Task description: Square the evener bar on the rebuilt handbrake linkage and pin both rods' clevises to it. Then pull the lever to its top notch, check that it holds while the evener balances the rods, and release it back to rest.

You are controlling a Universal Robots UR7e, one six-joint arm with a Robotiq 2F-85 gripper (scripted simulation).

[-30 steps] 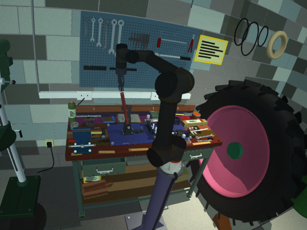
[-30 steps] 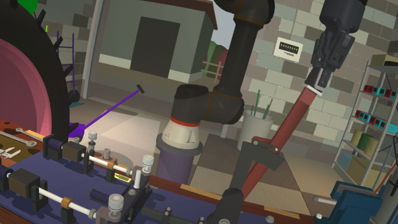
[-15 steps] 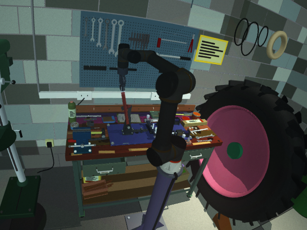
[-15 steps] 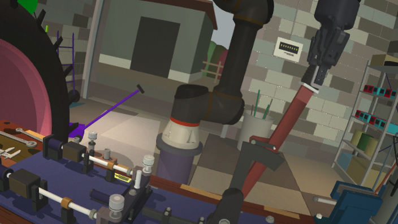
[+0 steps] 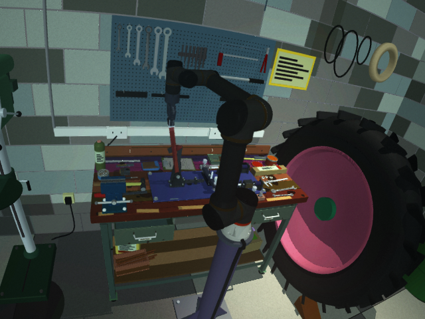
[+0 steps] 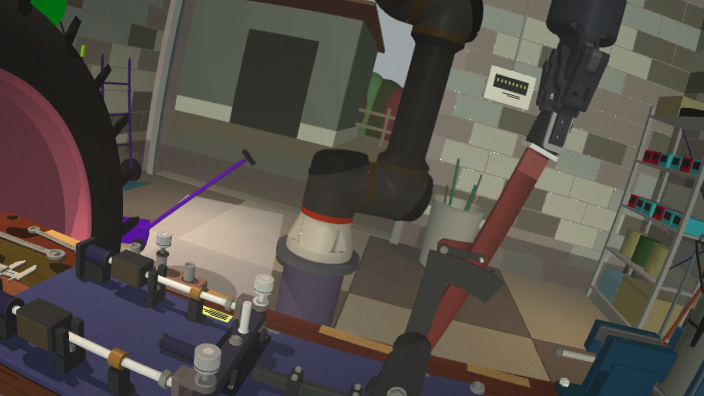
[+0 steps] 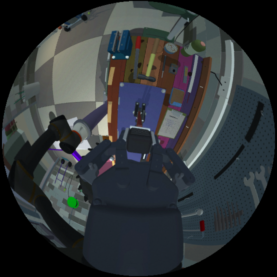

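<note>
The red handbrake lever (image 5: pixel 175 154) (image 6: pixel 492 235) rises from its dark bracket on the blue base plate (image 5: pixel 182 187) (image 7: pixel 140 103), leaning away from the rods, and my gripper (image 5: pixel 170 122) (image 6: pixel 550 132) (image 7: pixel 139 144) has its fingers closed on the lever's black grip at the top. In the wrist camera the grip fills the space between the fingers. The dark evener bar (image 6: pixel 240 345) lies across the ends of the two white rods (image 6: pixel 185 290) (image 6: pixel 115 357), with knurled pins (image 6: pixel 262 287) (image 6: pixel 206 357) standing at its two ends.
A blue vise (image 5: pixel 113 194) (image 6: pixel 627 357) sits at the left end of the bench. Wrenches (image 5: pixel 279 189) and boxes lie at the right end, next to a large tractor wheel (image 5: pixel 329 209). A tool pegboard (image 5: pixel 192 68) stands close behind the arm.
</note>
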